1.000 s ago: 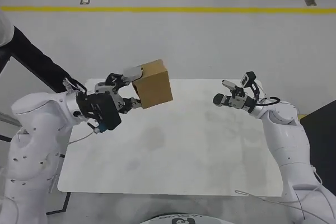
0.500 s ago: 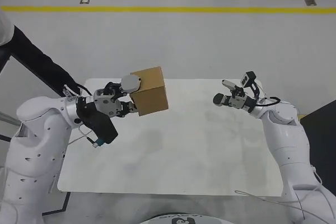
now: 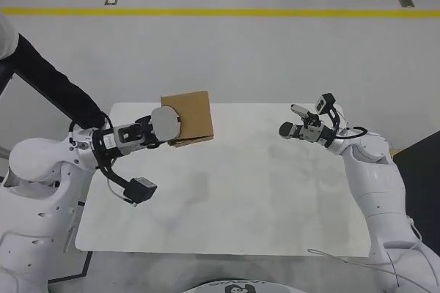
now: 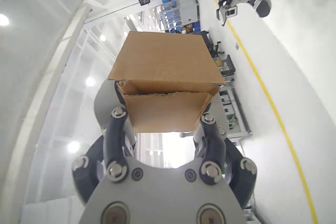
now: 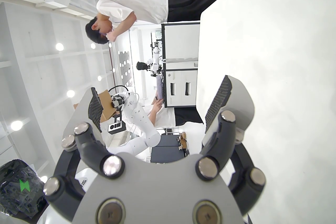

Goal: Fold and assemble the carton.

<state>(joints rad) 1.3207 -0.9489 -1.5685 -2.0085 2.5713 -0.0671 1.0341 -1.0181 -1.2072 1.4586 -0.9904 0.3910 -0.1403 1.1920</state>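
A brown cardboard carton [image 3: 188,117] is held up over the table's far left corner, one flat face turned upward. My left gripper [image 3: 166,124] is shut on it at its near side. In the left wrist view the carton [image 4: 165,70] sits between the two fingers [image 4: 115,128], with a torn flap edge facing the camera. My right gripper [image 3: 287,121] hovers open over the far right part of the table, nothing between its ribbed pads [image 5: 218,101]. The carton [image 5: 106,103] appears small and far off in the right wrist view.
The white table [image 3: 242,198] is bare across its middle and front. A person's dark trouser leg shows at the far left, close behind my left arm. A yellow floor line [image 3: 227,12] runs beyond the table.
My left arm has rotated and drawn the carton toward the far left edge, turning it so a flat face points up. The right arm has not moved.
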